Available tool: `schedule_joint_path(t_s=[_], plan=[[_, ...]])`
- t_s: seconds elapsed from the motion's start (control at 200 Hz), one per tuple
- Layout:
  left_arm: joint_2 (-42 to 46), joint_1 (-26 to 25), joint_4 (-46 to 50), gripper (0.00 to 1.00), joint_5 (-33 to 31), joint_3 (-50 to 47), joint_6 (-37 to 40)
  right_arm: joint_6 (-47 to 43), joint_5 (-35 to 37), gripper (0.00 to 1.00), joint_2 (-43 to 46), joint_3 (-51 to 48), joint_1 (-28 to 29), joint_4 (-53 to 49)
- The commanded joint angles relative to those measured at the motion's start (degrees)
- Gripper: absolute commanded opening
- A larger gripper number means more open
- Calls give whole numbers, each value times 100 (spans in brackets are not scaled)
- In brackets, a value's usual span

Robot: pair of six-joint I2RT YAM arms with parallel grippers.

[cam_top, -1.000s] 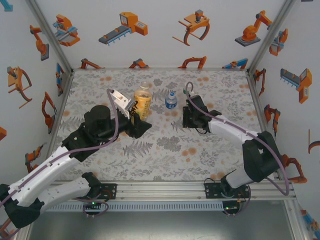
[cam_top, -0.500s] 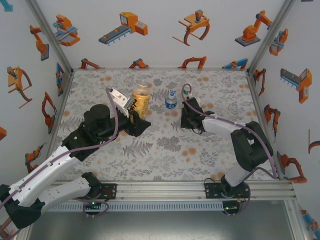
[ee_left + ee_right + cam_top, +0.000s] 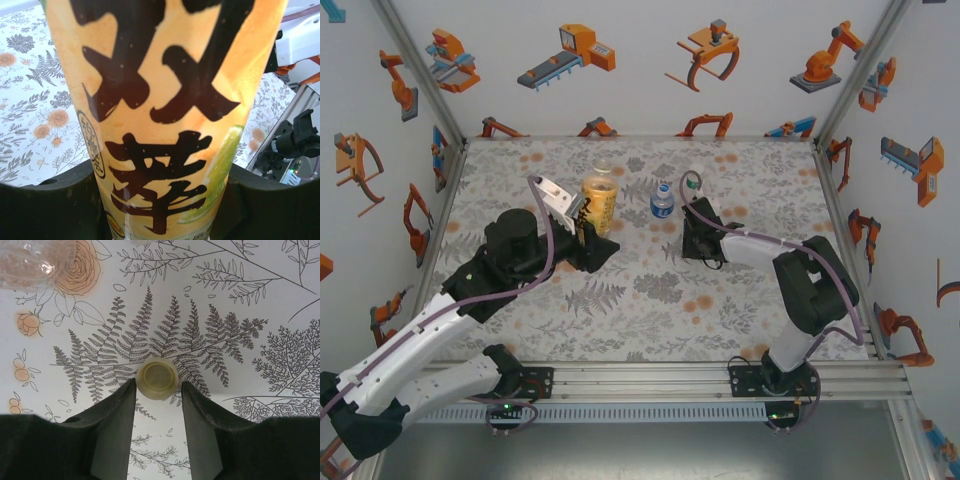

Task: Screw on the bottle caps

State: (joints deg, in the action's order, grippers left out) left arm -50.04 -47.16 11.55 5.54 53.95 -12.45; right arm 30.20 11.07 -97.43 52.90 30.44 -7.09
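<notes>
the step in hand looks like picking up a loose cap so it can go onto a bottle. the cap [image 3: 157,379], small, round and pale, lies seemingly open side up on the flowered mat of the tabletop [image 3: 650,315], a little right of the middle. the right fingers [image 3: 112,435] are spread, one on each side of the cap and just beside its rim. as far as can be seen they are not pressing it, so nothing is grasped there yet. near the cap, off to one side, sits a bit of clear crinkled plastic [image 3: 30,260], probably the foot of the small blue-labelled bottle [image 3: 662,200], which stands just left of and beyond the right wrist. the left fingers [image 3: 47,210] are clenched round the lower body of the yellow bottle [image 3: 160,100] with dark characters, holding it upright left of the middle, apart from the cap. by this reading, the next move calls for the right fingers to close squarely on the cap and lift it. they would then carry it left to the yellow bottle's neck, set it level on the thread and turn it while the left side holds the bottle steady. the label hides what is inside the yellow bottle. from above its neck looks clear and uncapped, though it is small. whether the small bottle has a cap or any drink in it cannot be told.
</notes>
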Motion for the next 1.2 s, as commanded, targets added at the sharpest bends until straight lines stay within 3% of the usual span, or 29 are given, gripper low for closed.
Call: schedule_joint_path(t_s=[0.0, 0.466, 0.771, 1.192], plan=[[98, 40, 1, 0, -59, -42, -85, 1, 76, 41, -152, 131, -38, 6], [196, 49, -36, 0, -46, -126, -135, -75, 53, 37, -111, 175, -38, -105], [349, 49, -144, 0, -286, -286, -256, -41, -223, 35, 521, 324, 134, -746], [801, 49, -361, 0, -458, -652, -509, 663, -438, 35, 1025, 232, 1592, -1659]])
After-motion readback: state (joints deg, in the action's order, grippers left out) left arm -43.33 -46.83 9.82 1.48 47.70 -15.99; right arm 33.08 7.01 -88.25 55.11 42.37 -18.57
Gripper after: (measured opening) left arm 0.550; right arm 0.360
